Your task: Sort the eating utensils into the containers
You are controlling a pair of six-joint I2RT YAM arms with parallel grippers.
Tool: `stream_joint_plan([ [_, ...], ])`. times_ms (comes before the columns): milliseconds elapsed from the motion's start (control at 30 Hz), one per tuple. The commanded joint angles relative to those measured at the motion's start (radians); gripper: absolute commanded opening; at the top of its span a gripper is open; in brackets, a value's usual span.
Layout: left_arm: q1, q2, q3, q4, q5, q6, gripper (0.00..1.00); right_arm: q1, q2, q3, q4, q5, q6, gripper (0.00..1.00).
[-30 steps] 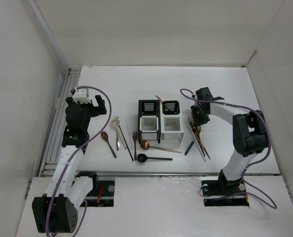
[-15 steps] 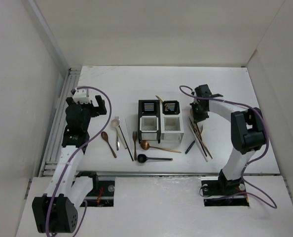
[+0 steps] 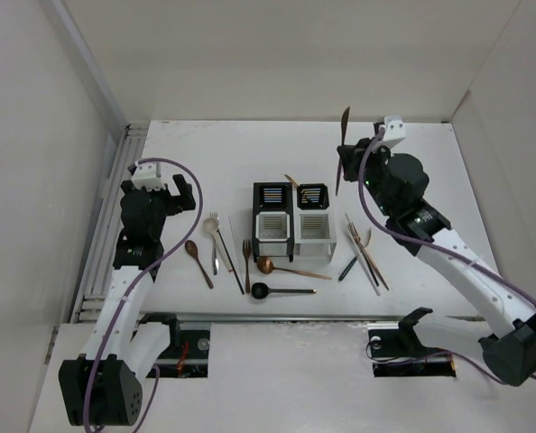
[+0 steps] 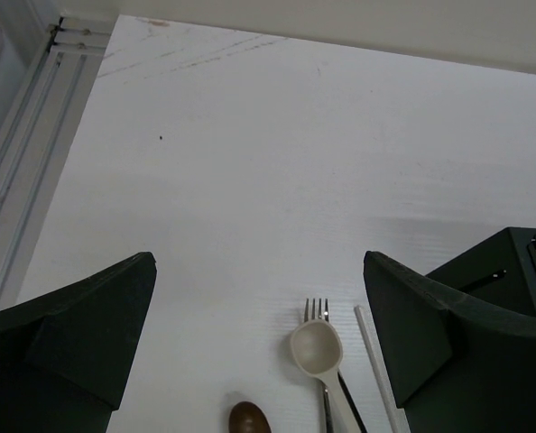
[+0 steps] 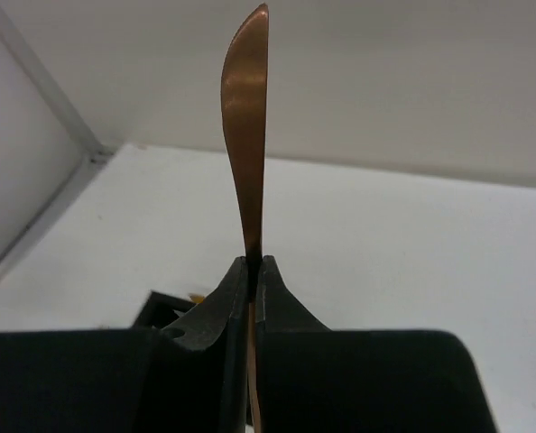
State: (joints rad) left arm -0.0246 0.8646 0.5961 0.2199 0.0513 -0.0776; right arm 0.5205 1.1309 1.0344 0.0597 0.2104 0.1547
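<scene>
Closest to the arm bases a black spoon lies crosswise on the desk, with a copper spoon just behind it, both around 6 o'clock from the containers. Out at 8 to 9 o'clock from that block there's a loose row lying lengthwise: copper fork, black chopstick, silver fork, pale spoon, and a brown spoon on the outside. At 4 o'clock sits a bundle of thin sticks crossing each other, honestly can't sort out which is which, plus a short black piece just beside them.

The containers are two white on the near side and two black behind, all joined up, and a gold handle pokes out of the black pair.

The left gripper hangs at 9 o'clock from the block, jaws spread wide, nothing in them. On its wrist cam the pale spoon's bowl lies over the fork just below the tines on the desk between the two fingers.

Farthest back, at about 1 o'clock from the block, the right gripper is clamped on a copper knife, which is outside the compartments. On that wrist cam the pads press flat against both sides of the blade, and it sticks straight out past the fingertips, pointing to 12 o'clock in the overhead view.
</scene>
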Motion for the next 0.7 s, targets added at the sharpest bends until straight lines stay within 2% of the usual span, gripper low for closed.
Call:
stream_joint_plan([
  [0,0.003,-0.022,-0.001,-0.025,-0.042,-0.100,1.00,0.036,0.069,-0.039,0.215,0.095,0.025,0.00],
  [67,0.003,-0.013,-0.001,-0.037,-0.042,-0.135,1.00,0.050,0.117,-0.039,0.230,0.083,0.025,0.00],
  [167,0.003,-0.003,-0.001,-0.048,0.022,-0.156,0.90,0.075,0.179,-0.056,0.316,0.064,0.014,0.00],
  [233,0.003,0.008,-0.001,-0.079,0.065,-0.165,0.87,0.084,0.210,-0.074,0.376,0.064,0.014,0.00],
  [400,0.003,0.047,-0.025,-0.155,0.055,-0.195,0.84,0.084,0.296,-0.074,0.456,0.054,0.005,0.00],
  [667,0.003,0.047,-0.045,-0.155,-0.011,-0.223,0.79,0.102,0.395,-0.102,0.456,-0.002,-0.064,0.00],
])
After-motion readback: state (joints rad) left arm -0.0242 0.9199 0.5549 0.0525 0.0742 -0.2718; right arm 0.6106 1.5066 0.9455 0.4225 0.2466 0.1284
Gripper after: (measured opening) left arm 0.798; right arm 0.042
